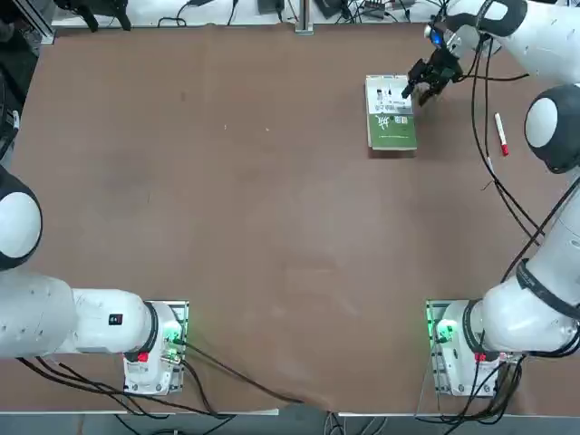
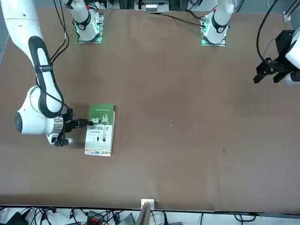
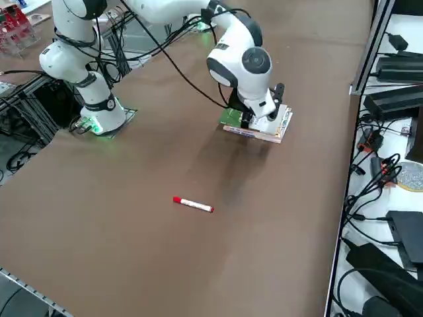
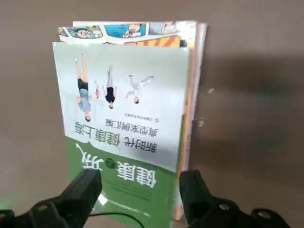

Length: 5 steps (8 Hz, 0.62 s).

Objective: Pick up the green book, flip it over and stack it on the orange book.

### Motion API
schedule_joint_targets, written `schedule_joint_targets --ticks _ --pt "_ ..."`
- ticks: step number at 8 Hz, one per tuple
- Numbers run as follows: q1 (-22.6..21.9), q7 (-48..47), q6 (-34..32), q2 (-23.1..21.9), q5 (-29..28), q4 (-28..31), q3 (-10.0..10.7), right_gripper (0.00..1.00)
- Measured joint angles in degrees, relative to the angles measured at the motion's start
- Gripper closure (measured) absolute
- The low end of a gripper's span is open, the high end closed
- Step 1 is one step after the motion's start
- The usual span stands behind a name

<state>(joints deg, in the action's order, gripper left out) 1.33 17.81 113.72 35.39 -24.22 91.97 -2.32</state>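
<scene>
A: At the far right part of the table (image 1: 227,227), seen from overhead, what is lying there?

B: The green book (image 1: 391,112) is lying flat with its white-and-green cover facing up, and it is resting on top of the orange book (image 4: 142,34). In the wrist view the orange book is peeking out past one short end and along one long edge of the green one, so the two are sitting slightly offset.

A: And going rightward from the green book?

B: The right gripper (image 1: 424,82) is hanging just beside the book's right-hand far corner, low over it. Its two black fingers (image 4: 80,190) are standing spread apart, with the book's near end showing in the gap between them. They are pinching nothing; whether a fingertip is grazing the cover I cannot tell.

A: Anything further right of the green book?

B: A red-and-white marker (image 1: 500,133) is lying on the bare table, well apart from the book, beyond the arm's cables.

A: How is it looking from the side camera?

B: There the arm's white wrist is covering part of the green book, and the stack's edge is showing a thin coloured strip of the lower book underneath. The marker (image 3: 193,204) is sitting nearer that camera than the book.
</scene>
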Motion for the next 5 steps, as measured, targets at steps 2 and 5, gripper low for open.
schedule_joint_targets --ticks 2,5 --pt "-0.10 -0.24 -1.56 -2.00 4.31 -4.64 -0.17 0.00" --pt "-0.11 -4.21 -8.47 -7.96 12.17 -14.28 -0.23 0.00"
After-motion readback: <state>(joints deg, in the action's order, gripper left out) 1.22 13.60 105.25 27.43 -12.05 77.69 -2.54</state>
